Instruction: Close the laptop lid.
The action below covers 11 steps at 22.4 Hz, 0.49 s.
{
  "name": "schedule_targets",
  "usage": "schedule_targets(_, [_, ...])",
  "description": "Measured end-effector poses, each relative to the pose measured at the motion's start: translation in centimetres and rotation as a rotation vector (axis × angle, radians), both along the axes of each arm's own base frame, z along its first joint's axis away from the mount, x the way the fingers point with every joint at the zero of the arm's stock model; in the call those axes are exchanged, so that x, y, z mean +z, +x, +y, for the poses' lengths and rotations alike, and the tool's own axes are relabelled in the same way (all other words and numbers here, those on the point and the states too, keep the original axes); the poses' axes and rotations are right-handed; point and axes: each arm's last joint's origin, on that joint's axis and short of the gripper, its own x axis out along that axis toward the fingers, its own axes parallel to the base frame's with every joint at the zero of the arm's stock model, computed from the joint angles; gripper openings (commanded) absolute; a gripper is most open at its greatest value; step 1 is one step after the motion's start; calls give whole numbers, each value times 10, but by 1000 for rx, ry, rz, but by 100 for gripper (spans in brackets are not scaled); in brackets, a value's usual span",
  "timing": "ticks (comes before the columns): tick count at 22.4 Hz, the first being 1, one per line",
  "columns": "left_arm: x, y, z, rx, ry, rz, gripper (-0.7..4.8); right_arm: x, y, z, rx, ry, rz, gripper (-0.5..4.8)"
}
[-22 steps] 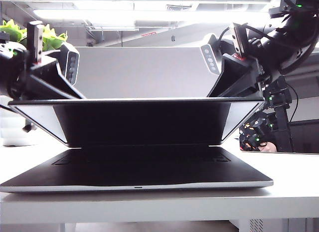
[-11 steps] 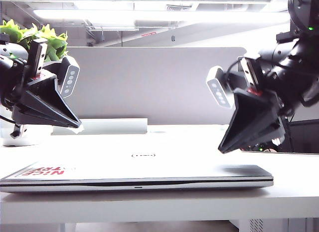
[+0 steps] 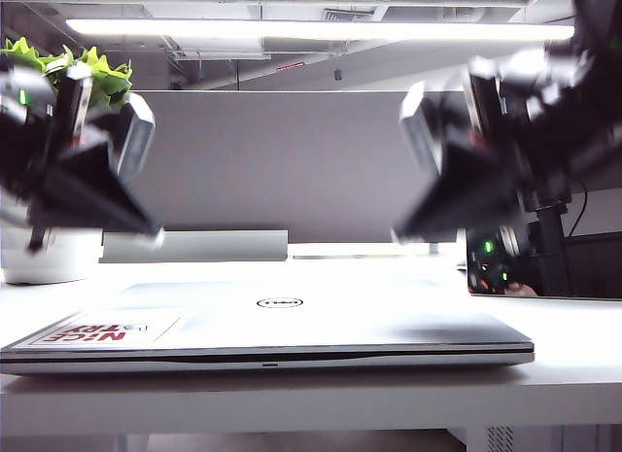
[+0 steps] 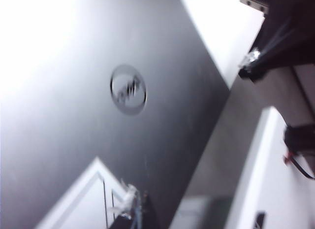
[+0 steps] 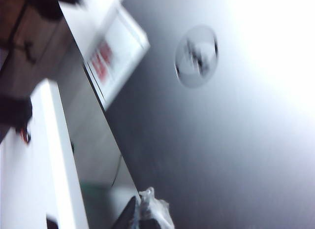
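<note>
The silver laptop lid (image 3: pixel 321 321) lies flat on its base, round Dell logo (image 3: pixel 279 302) up and a red-lettered white sticker (image 3: pixel 102 330) at its front left corner. My left gripper (image 3: pixel 146 233) hovers blurred above the lid's left rear, touching nothing. My right gripper (image 3: pixel 403 230) hangs blurred above the right rear, also clear of it. In the left wrist view the lid (image 4: pixel 74 115) fills the picture below the shut left gripper (image 4: pixel 132 209). In the right wrist view the right gripper (image 5: pixel 145 207) is shut and empty above the lid (image 5: pixel 221 140).
A green plant (image 3: pixel 58 68) in a white pot (image 3: pixel 49 258) stands at the back left. A grey partition (image 3: pixel 282 160) runs behind the laptop, with a low white box (image 3: pixel 194 246) before it. A mirror panel (image 3: pixel 544 267) leans at the right. The table's front edge (image 3: pixel 292 394) is near.
The lid dropped from half open to flat shut. Both grippers left the lid's top edge and now rise above it, blurred by motion.
</note>
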Motion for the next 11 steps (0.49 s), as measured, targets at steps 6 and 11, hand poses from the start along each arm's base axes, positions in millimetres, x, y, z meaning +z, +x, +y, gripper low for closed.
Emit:
schedule_targets(6, [94,-15,10,377,209,-505,-5,104,-14,-7,-218,174,-467,-1])
schedule_targets(11, [187,-78,23,728,128,-976,-5,181,-64,-33,-652,180,-836,-1])
